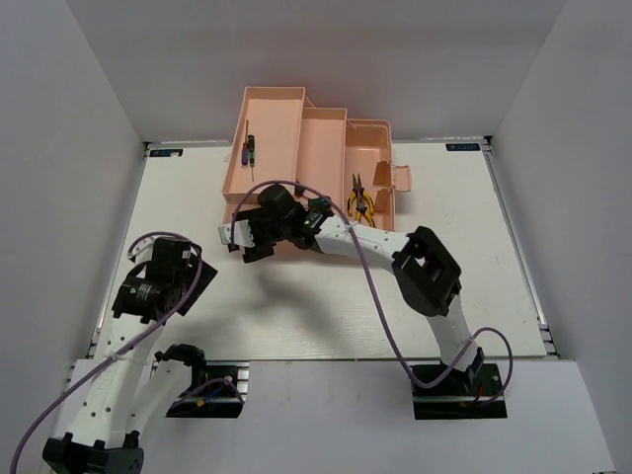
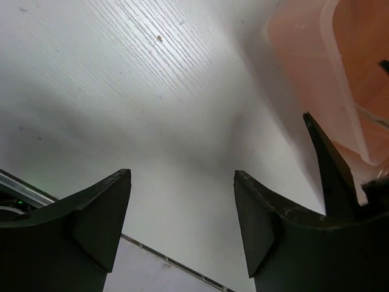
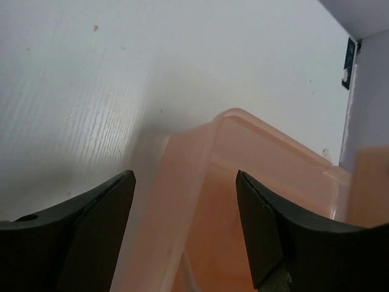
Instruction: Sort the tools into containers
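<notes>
The salmon-pink toolbox (image 1: 296, 138) stands at the back of the table with its trays stepped open. Two slim screwdrivers (image 1: 249, 150) lie in the far-left tray. Yellow-handled pliers (image 1: 360, 198) lie in the right compartment. My right gripper (image 1: 243, 240) reaches left over the box's front-left corner. It is open (image 3: 185, 182), with its jaws either side of a pink tray's corner wall (image 3: 200, 164) and apart from it. My left gripper (image 1: 170, 257) is open (image 2: 182, 182) over bare table near the left edge, holding nothing.
In the left wrist view a pink tray (image 2: 340, 73) lies at the upper right, with a dark pointed shape (image 2: 327, 167) in front of it. The table's front edge rail (image 2: 152, 252) runs below my left fingers. White walls enclose the table.
</notes>
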Controlling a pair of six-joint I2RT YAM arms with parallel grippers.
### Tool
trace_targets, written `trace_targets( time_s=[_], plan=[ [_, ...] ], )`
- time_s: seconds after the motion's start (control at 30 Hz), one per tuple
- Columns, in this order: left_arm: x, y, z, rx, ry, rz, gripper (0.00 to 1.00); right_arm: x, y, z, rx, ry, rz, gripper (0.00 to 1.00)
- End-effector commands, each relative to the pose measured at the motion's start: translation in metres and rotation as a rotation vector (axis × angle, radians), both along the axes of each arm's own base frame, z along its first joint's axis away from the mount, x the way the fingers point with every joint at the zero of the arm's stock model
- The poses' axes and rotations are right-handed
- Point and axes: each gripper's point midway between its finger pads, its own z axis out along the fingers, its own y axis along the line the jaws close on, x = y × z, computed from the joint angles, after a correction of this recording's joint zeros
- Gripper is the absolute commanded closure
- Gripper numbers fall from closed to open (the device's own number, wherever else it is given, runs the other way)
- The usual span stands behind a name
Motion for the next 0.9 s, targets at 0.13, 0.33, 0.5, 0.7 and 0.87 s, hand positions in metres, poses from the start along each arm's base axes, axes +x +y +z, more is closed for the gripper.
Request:
trace_targets(
  time_s=[0.13,0.33,0.5,0.7,0.87],
  plan=[
    [-0.004,0.015,0.005,0.045,-0.013,0.073,0.18,0.020,0.009,-0.026,-0.110,-0.081,-0.066,0.35],
    [0.000,0.001,-0.018,-0.007,0.022,0.034,0.16,0.024,-0.002,-0.027,-0.146,-0.081,-0.092,0.98],
    [0.012,-0.021,-0.044,-0.103,0.035,-0.018,0.14,0.023,-0.005,0.014,-0.077,-0.060,-0.141,1.00],
    [0.028,-0.040,-0.060,-0.189,0.040,-0.056,0.14,0.016,-0.012,0.101,0.081,-0.052,-0.188,1.00],
    [0.033,-0.058,-0.085,-0.331,0.049,-0.051,0.17,0.015,-0.022,0.138,0.146,-0.049,-0.217,1.00]
  ],
)
